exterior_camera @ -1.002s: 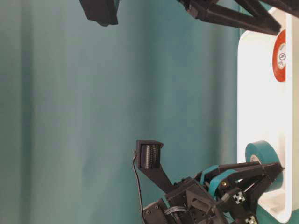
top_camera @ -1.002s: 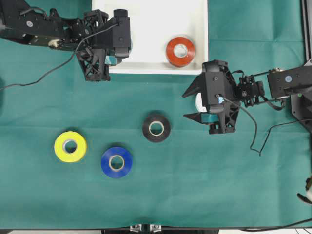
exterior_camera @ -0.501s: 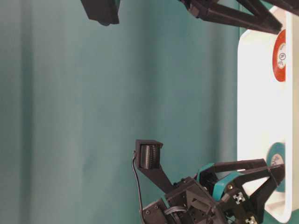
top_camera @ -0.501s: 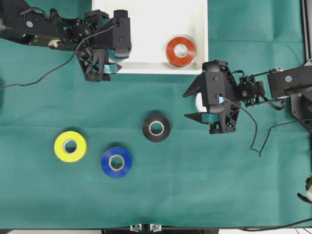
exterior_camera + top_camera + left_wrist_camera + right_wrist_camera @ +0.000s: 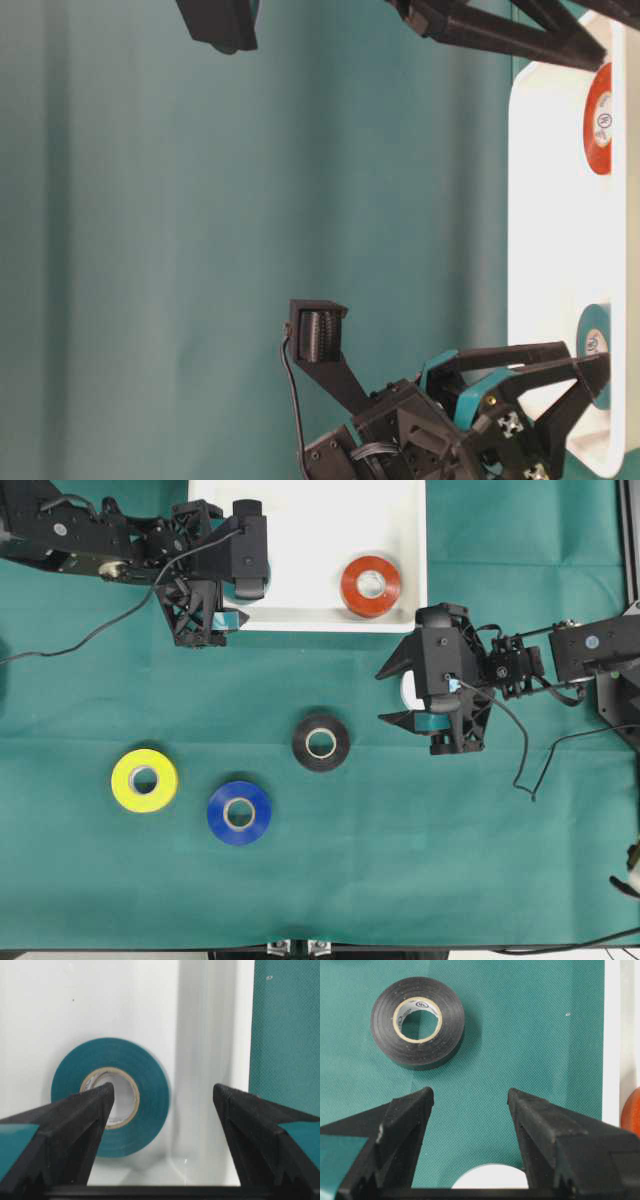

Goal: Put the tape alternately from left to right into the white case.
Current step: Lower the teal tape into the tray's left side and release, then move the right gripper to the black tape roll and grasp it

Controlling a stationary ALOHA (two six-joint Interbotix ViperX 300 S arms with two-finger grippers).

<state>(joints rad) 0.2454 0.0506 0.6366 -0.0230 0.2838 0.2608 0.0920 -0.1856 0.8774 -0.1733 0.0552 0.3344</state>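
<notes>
The white case (image 5: 300,540) lies at the top centre. A red tape (image 5: 370,585) rests flat in its right part. The teal tape (image 5: 110,1097) lies flat in the case's left corner. My left gripper (image 5: 164,1089) hangs open over it, one fingertip above the roll's core; its arm hides that roll from overhead. My right gripper (image 5: 385,693) is open low over the cloth. The white tape (image 5: 490,1177) lies between its finger bases, with a gap on one side. Black tape (image 5: 321,742), blue tape (image 5: 239,812) and yellow tape (image 5: 144,780) lie on the cloth.
A green cloth (image 5: 480,860) covers the table. The left arm's cable (image 5: 90,635) trails across the cloth at the left. The right arm's cable (image 5: 520,750) loops near the right gripper. The case's rim (image 5: 611,1035) runs along the right of the right wrist view.
My left gripper has opened and let go of the teal tape. The roll went from upright between the fingers to flat in the case. The right arm has not moved.
</notes>
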